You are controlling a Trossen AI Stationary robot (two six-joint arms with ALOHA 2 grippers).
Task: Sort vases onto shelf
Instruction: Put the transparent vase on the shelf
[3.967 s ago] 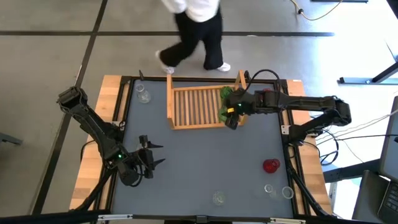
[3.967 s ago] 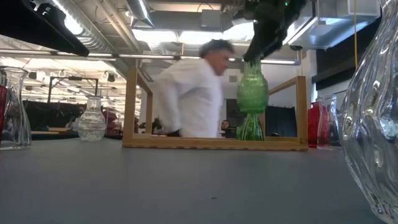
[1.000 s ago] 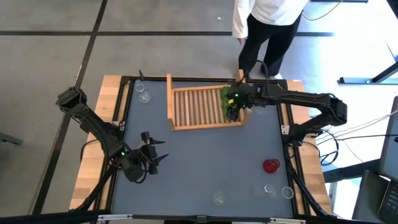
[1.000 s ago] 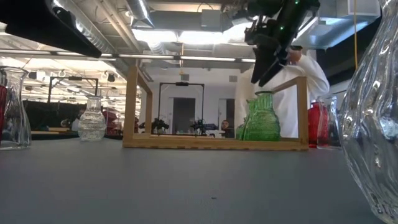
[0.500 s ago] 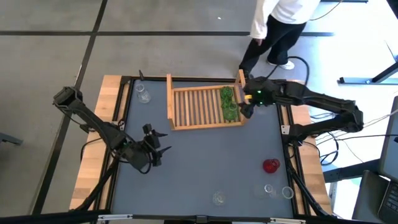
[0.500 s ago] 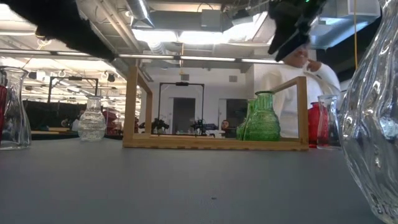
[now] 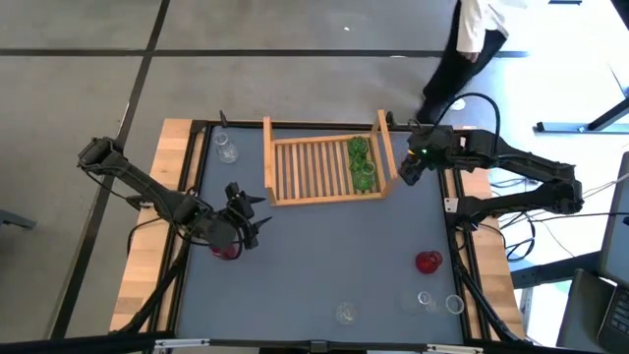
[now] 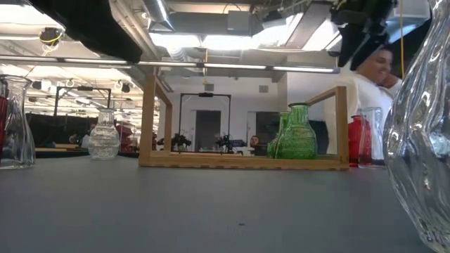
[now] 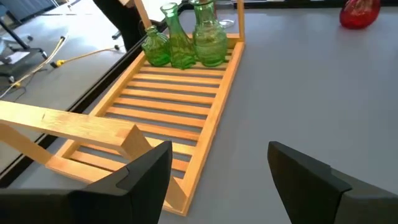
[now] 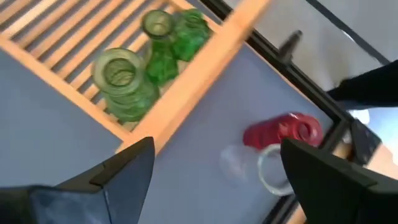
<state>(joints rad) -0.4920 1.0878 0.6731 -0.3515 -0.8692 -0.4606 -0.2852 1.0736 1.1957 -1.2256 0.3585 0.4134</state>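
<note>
The wooden shelf [image 7: 314, 169] lies at the table's far middle. Three green vases [image 7: 362, 163] stand upright on the slats at its right end [image 9: 186, 40], [image 10: 124, 81]. Just outside that end, a red vase [image 10: 283, 130] and a clear one [image 10: 267, 167] rest on the table. My right gripper [image 7: 408, 169] hangs open above them [image 10: 216, 149]. My left gripper [image 7: 254, 211] is open, near and left of the shelf's near left corner, pointing at it [image 9: 221, 152]. A red vase [image 7: 225, 251] sits under the left arm.
A red vase [image 7: 428, 262] stands at the near right, with clear vases [image 7: 439, 302] nearer the edge and another [image 7: 345, 313] at the near middle. One clear vase [image 7: 226, 150] is at the far left. A person [image 7: 472, 39] walks behind the table.
My right gripper has risen and drawn away from the green vases toward the table's right edge, opening wider; the vases stand still. My left gripper has moved toward the far edge and the shelf, uncovering a red vase. The person has walked to the right.
</note>
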